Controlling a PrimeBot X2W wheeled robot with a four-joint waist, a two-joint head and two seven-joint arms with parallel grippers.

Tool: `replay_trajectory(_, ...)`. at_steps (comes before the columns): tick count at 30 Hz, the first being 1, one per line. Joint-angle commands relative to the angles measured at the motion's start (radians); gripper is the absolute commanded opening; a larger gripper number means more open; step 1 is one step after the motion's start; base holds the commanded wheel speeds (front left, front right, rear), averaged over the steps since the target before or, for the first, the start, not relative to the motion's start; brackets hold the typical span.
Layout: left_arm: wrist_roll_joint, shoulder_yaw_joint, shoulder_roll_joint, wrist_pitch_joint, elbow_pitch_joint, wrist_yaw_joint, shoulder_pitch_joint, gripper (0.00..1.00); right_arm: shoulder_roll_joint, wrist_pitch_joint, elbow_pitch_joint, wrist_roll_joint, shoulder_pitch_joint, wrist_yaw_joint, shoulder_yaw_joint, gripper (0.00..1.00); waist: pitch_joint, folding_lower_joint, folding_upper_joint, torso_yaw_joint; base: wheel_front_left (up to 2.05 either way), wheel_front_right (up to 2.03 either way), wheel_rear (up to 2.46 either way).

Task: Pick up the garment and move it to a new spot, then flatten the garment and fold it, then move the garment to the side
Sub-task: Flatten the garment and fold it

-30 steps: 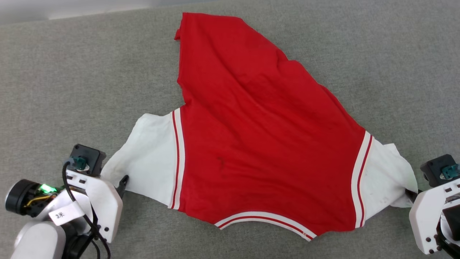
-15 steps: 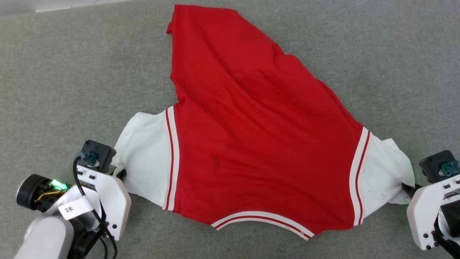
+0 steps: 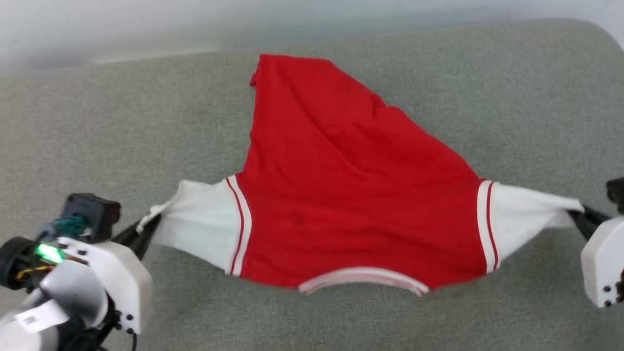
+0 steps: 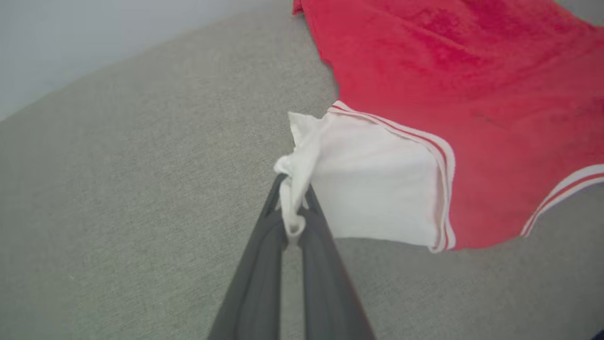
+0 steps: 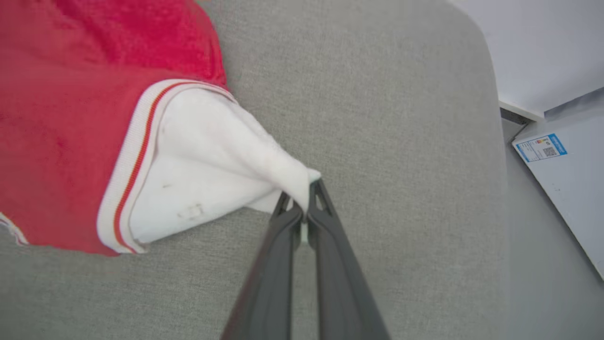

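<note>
Left end effector (image 4: 293, 191) and right end effector (image 5: 302, 192) each clamp the garment (image 3: 360, 195) by a sleeve, collar trim blurred.

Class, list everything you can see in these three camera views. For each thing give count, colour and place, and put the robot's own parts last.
garment: one, red with white sleeves and red-white striped trim, spread on the grey surface, stretched between both grippers.
surface: one, grey fabric, under the garment.
panel: one, white, beyond the surface's edge in the right wrist view.
label: one, blue and white, on the panel.
left gripper: one, dark fingers shut on the sleeve tip at the robot's left.
right gripper: one, dark fingers shut on the sleeve tip at the robot's right.
</note>
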Motion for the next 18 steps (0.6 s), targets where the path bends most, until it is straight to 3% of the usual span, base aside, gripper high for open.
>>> replay_trajectory(1,-0.019,0.028,0.011,-0.014,-0.039,0.002,0.013,0.00,-0.012,-0.005,-0.022,0.025,-0.029,-0.001,-0.013,0.00,-0.034,-0.0001,0.0000,0.009,0.00,0.00,0.00)
replay_trajectory(11,-0.160,0.228,0.069,-0.095,-0.225,-0.009,-0.077,0.00,-0.081,0.011,-0.138,0.087,-0.232,-0.001,-0.068,0.00,-0.102,-0.0001,0.0000,0.002,0.00,0.00,0.00)
replay_trajectory(18,-0.205,0.325,0.131,-0.127,-0.253,-0.009,-0.243,0.00,-0.048,0.024,-0.219,0.135,-0.441,-0.001,-0.065,0.00,-0.118,-0.0001,0.0000,-0.007,0.00,0.00,0.00)
